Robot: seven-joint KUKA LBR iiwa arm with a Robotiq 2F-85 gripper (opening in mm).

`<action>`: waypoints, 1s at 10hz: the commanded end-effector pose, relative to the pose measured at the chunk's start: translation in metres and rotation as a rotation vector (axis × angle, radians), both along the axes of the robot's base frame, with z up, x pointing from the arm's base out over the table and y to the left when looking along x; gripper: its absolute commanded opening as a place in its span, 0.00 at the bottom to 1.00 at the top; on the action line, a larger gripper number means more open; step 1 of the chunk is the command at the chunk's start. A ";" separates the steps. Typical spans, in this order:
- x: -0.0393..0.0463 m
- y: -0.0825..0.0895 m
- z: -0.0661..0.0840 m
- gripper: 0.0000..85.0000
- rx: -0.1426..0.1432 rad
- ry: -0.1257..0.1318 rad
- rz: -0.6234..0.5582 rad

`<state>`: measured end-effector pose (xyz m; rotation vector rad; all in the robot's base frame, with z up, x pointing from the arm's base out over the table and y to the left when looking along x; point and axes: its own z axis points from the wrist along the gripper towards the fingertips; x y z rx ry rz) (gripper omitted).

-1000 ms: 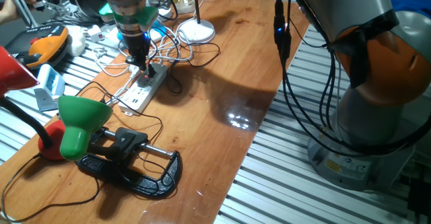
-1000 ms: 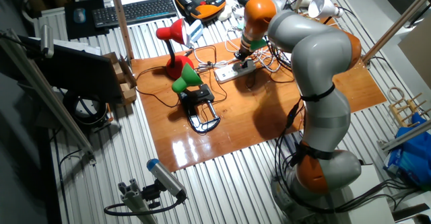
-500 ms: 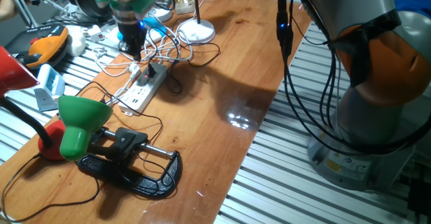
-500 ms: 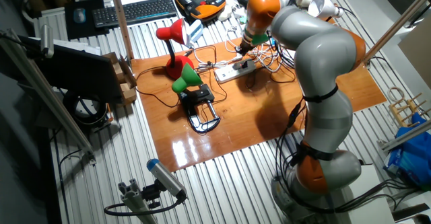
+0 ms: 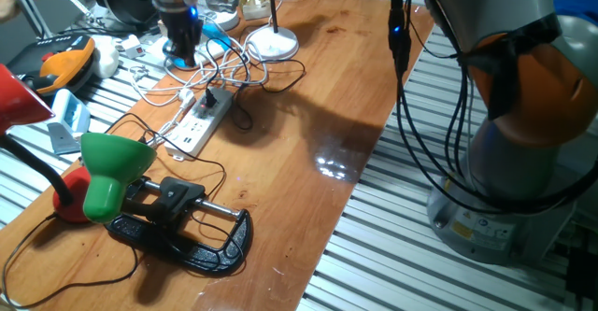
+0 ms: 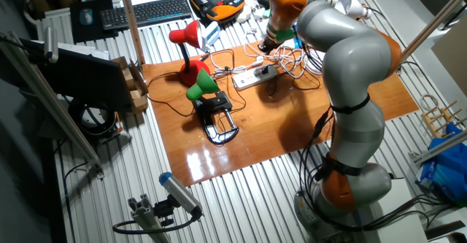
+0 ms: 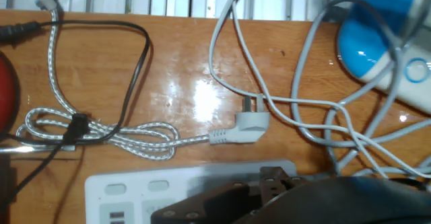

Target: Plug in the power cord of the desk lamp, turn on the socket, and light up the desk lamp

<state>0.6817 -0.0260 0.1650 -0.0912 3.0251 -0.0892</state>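
Observation:
The socket is a long white power strip (image 5: 198,125) on the wooden table, also seen in the other fixed view (image 6: 259,75) and at the bottom of the hand view (image 7: 135,187). A small black plug (image 5: 211,96) stands in its far end, and the thin black power cord (image 5: 245,79) runs from it in loops. The desk lamp's round white base (image 5: 272,42) and dark stem (image 5: 274,1) stand behind the strip. My gripper (image 5: 184,55) hangs above the strip's far end, clear of it, its fingers together and empty. It also shows in the other fixed view (image 6: 268,43).
A green-shaded lamp (image 5: 110,167) on a black clamp (image 5: 192,236) and a red-shaded lamp (image 5: 21,94) stand at the table's left. Loose white cables (image 5: 159,87) and a loose white plug (image 7: 246,128) lie by the strip. A blue-and-white object (image 7: 377,32) sits behind it.
My gripper has lifted off the far end of the power strip and moved straight up. The black plug stays in the strip.

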 end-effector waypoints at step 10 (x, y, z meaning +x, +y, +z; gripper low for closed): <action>-0.0226 -0.052 0.042 0.00 -0.021 -0.015 -0.620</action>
